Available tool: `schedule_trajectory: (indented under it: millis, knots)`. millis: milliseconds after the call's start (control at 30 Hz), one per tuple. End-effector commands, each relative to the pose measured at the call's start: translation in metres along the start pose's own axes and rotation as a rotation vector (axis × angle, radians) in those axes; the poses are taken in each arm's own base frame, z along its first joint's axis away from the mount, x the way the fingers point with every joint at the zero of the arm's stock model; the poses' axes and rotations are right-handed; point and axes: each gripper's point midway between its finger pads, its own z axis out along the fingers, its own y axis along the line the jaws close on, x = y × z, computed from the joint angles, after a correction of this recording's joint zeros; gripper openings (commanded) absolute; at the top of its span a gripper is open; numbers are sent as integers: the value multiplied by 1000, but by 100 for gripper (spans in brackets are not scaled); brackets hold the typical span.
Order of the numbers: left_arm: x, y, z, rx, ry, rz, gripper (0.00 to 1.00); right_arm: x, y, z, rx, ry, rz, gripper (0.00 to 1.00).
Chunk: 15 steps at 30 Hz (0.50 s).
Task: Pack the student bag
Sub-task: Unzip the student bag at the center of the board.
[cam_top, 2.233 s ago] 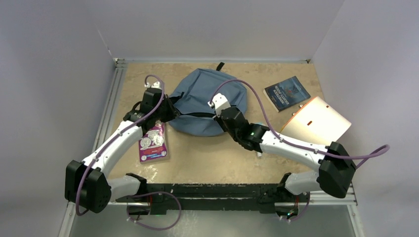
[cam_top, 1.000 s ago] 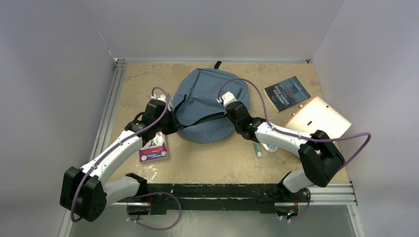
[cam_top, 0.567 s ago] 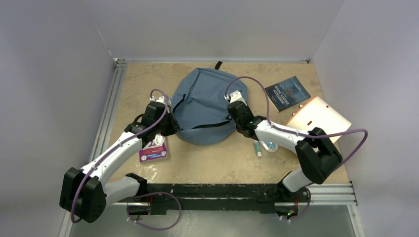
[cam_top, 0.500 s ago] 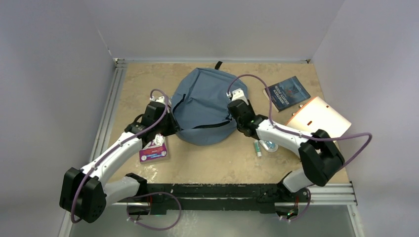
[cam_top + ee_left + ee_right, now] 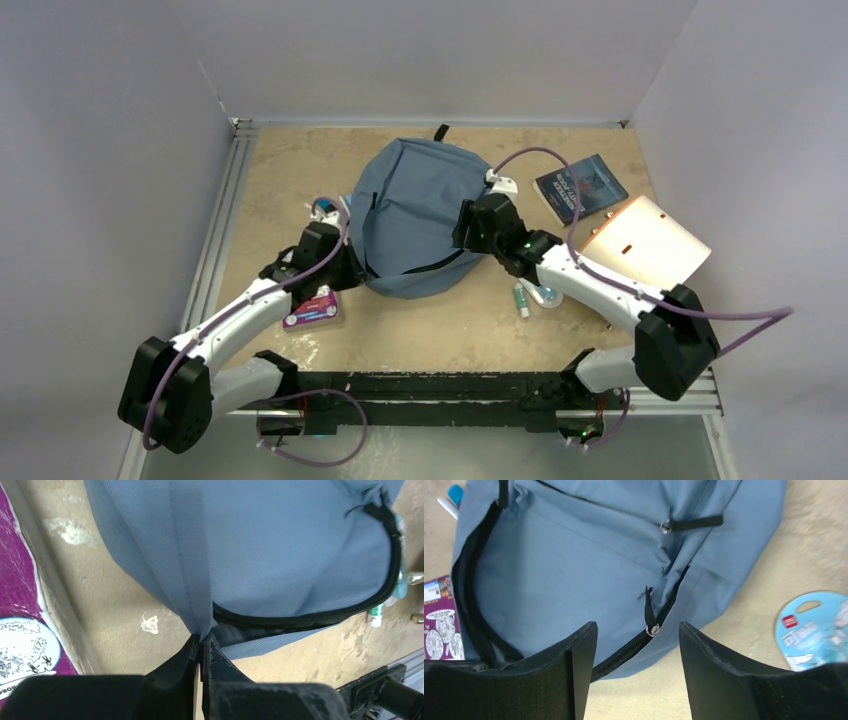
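The left claw (image 5: 201, 647) is pinching a fold of the student bag (image 5: 415, 215) by its open zipper, the right claw (image 5: 636, 632) is spread wide just above the zipper pull (image 5: 653, 628), and the purple pack (image 5: 312, 308) beside the left claw and the book (image 5: 580, 187) and folder (image 5: 645, 240) past the right claw lie out on the surface (image 5: 430, 330), so I think the packing has barely begun.

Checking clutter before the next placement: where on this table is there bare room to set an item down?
Bare: the far-left corner between the rail and the student bag; also the near strip between the purple packet and the small tube. Crowded: the right side, with book, folder and blister pack.
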Motion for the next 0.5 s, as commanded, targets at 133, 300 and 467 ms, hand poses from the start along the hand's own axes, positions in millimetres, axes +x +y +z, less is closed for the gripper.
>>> schedule_trajectory:
  millis: [133, 300, 467]
  knots:
    - [33, 12, 15, 1, 74, -7, 0, 31, 4, 34, -3, 104, 65, 67]
    - [42, 17, 18, -6, 93, -10, 0, 31, -13, 52, 105, 88, 12, 67]
    - [43, 18, 17, -7, 92, -3, 0, 32, -19, 65, 144, 77, -23, 61]
